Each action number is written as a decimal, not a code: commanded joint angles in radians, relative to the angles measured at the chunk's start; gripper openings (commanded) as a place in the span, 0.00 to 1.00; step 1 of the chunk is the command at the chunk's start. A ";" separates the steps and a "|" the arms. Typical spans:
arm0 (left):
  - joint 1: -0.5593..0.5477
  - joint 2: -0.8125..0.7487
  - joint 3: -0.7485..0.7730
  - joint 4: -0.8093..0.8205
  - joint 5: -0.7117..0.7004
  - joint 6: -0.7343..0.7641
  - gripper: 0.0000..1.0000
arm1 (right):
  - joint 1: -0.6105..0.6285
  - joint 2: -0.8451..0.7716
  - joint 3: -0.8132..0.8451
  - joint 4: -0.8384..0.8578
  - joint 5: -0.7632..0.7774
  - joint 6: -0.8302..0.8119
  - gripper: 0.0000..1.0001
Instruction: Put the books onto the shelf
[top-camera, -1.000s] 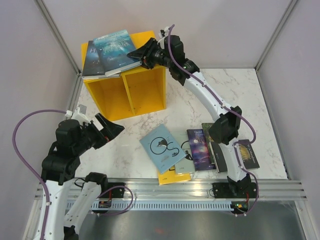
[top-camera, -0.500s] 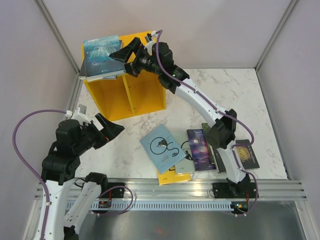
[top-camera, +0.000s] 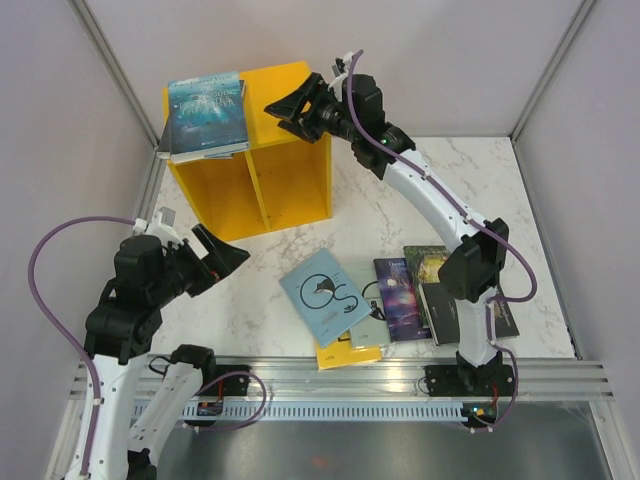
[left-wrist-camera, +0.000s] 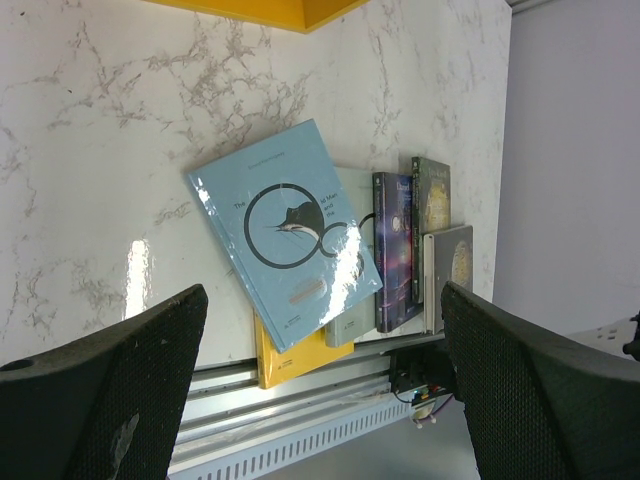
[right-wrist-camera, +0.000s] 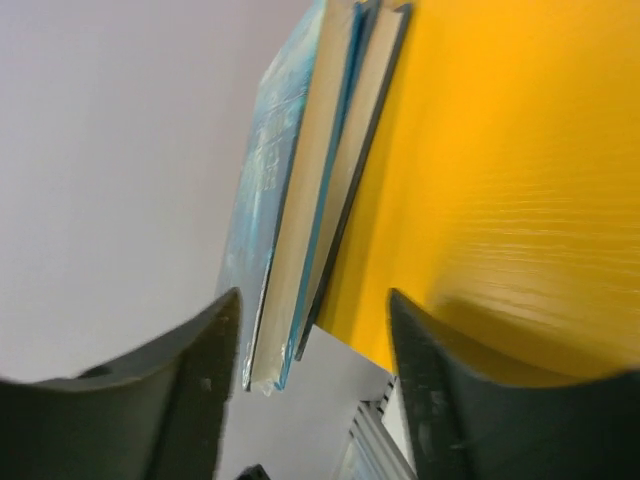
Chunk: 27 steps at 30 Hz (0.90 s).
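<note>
Bright yellow boxy wooden shelf (top-camera: 268, 88): two side-by-side compartments, standing on white marble desk (top-camera: 390, 205).
Two dark blue paperback books (top-camera: 207, 112): stacked flat on shelf top, left end.
Right fingers (right-wrist-camera: 190, 390): parted wide, gripping nothing, over right end of shelf top, apart from the stack.
Left fingers (left-wrist-camera: 110, 390): fully spread, empty, in front of shelf, off its left corner.
Light blue swirl-cover paperback (top-camera: 325, 295) and other paperbacks: overlapped on desk, in front of shelf, toward its right.

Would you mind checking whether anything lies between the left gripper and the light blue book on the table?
Nothing visible does: only bare marble table lies between the open left gripper and the light blue book.
</note>
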 joint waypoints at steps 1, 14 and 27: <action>0.002 -0.002 0.030 0.001 -0.013 0.035 1.00 | -0.006 -0.009 -0.024 -0.036 0.019 -0.038 0.59; 0.002 -0.016 0.012 0.001 -0.013 0.035 1.00 | 0.074 0.055 0.045 0.010 -0.008 0.002 0.05; 0.004 -0.024 0.009 0.001 -0.013 0.035 1.00 | 0.115 0.162 0.179 0.010 -0.007 0.042 0.02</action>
